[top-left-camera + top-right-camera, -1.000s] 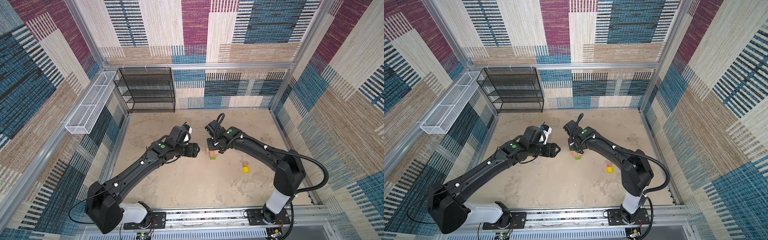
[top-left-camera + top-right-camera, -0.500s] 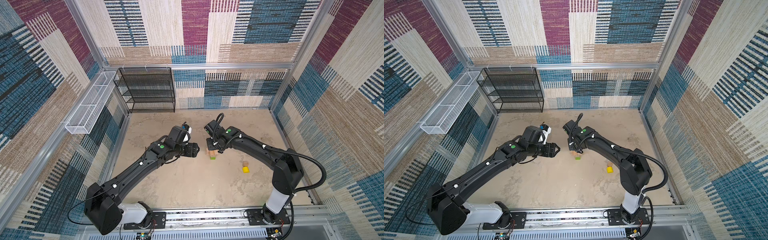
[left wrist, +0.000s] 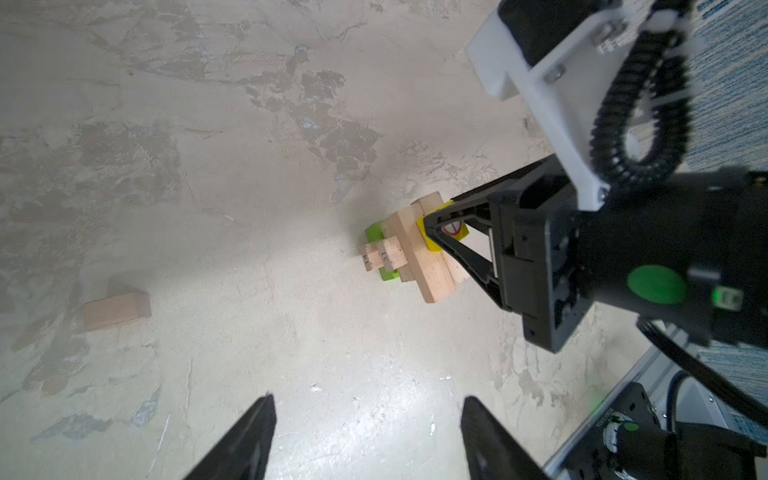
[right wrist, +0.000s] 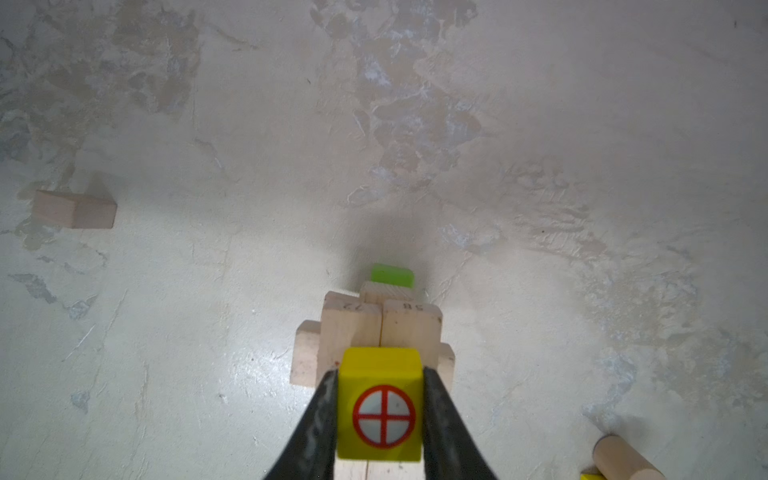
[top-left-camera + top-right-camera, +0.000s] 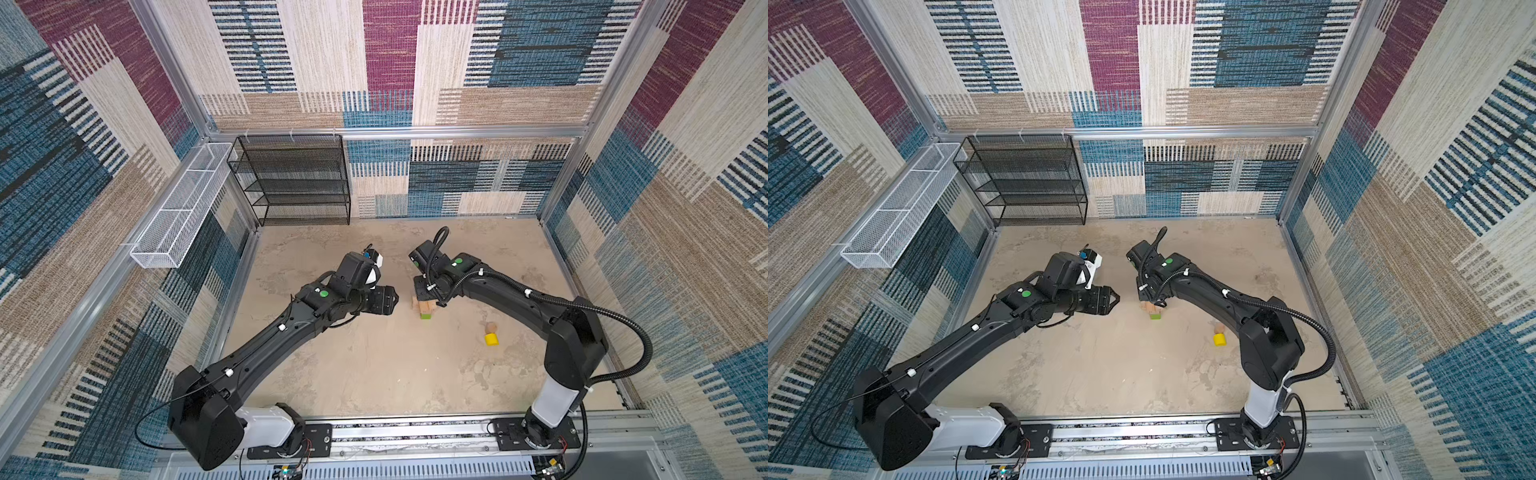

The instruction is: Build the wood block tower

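The left arm (image 5: 266, 349) stretches from its base on the near rail toward the middle of the floor. Its wrist is turned so the left gripper (image 3: 368, 401) points sideways at the wood block tower (image 3: 411, 253) – jaws parted, nothing between them. The right arm (image 5: 519, 299) rises from its own base, bends at the elbow and reaches inward, and the right gripper (image 4: 380, 374) points down over the tower.

The floor (image 5: 374, 365) is mottled beige, walled in by woven patchwork panels (image 5: 390, 62). A black wire shelf (image 5: 295, 178) stands at the back and a white wire basket (image 5: 183, 208) hangs on the left wall.

The right gripper is clamped on a yellow cube (image 4: 380, 415) with a red crossed circle, just over the tower's top pair of tan bricks (image 4: 409, 328) – whether the cube touches them cannot be told. Under those lie crosswise bricks and a green block (image 4: 392, 274). The left gripper is near the tower but apart from it. A loose tan block (image 3: 114, 309) lies well off. In both top views a yellow cylinder (image 5: 492, 339) and a tan round piece (image 5: 491, 326) lie together to the tower's right.
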You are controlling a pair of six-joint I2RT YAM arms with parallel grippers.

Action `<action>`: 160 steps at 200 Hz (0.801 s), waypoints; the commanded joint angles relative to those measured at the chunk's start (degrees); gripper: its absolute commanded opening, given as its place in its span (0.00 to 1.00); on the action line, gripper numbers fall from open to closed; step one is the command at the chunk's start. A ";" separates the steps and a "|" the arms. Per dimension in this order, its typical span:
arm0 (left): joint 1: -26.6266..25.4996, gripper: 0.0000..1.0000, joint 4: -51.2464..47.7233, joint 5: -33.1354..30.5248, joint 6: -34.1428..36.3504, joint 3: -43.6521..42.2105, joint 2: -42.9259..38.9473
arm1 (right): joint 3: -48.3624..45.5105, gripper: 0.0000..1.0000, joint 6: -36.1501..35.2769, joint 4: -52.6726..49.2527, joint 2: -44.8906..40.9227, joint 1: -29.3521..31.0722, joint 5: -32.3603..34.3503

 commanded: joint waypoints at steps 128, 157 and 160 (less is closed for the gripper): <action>0.04 0.75 -0.26 -0.28 1.59 -0.63 -1.04 | 1.44 0.22 1.11 0.58 0.41 -0.14 -0.61; 0.06 0.75 -0.28 -0.46 1.58 -0.81 -1.22 | 1.49 0.23 1.13 0.59 0.59 -0.17 -0.72; 0.08 0.75 -0.28 -0.46 1.58 -0.81 -1.20 | 1.51 0.23 1.12 0.61 0.57 -0.17 -0.78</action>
